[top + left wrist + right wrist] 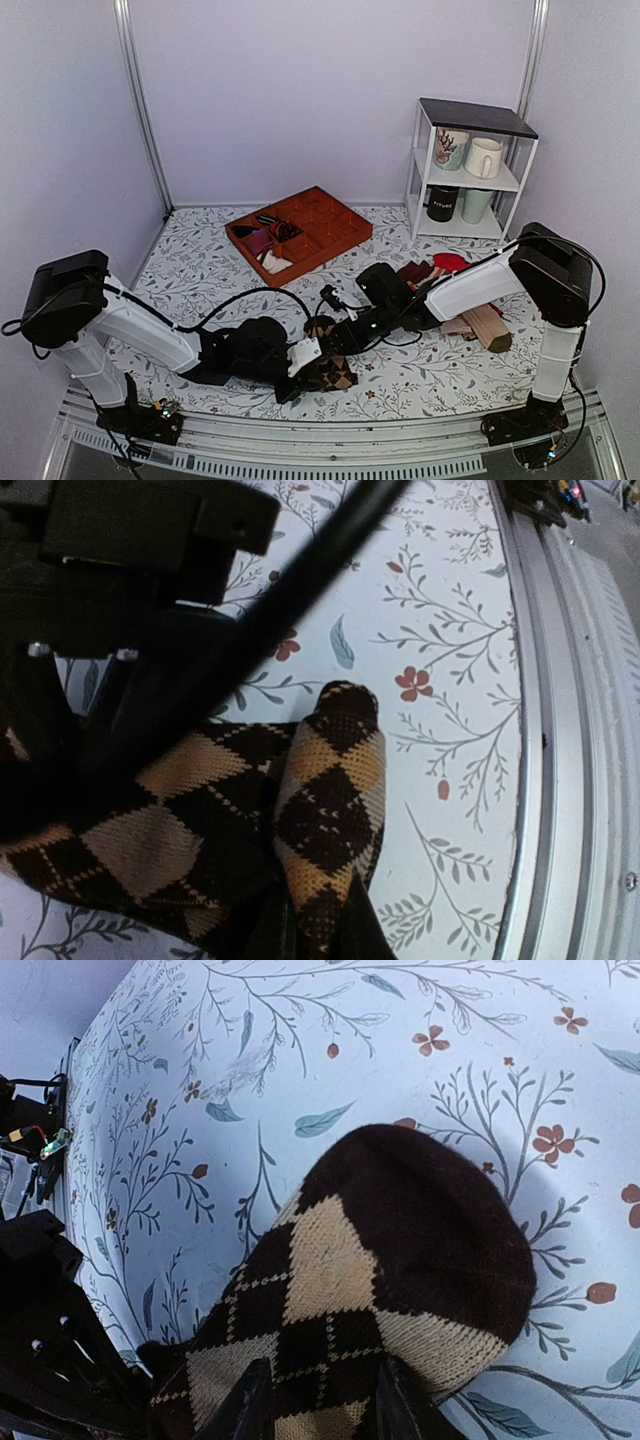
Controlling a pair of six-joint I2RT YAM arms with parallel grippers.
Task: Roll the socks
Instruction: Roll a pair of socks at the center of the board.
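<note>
Floral-printed tablecloth (200, 260) carried the argyle socks (335, 372) at centre near the front edge, largely buried under both black arms in the overhead view. The left gripper (315, 945), its tips cut off at the frame's bottom, pinched a raised ridge of the knit, while dark arm hardware blotted out that view's upper left. The right gripper (320, 1410) clamped the socks just short of their rounded brown end, tan diamonds showing fine stitches. A compartmented orange tray (335, 222) sat behind.
</note>
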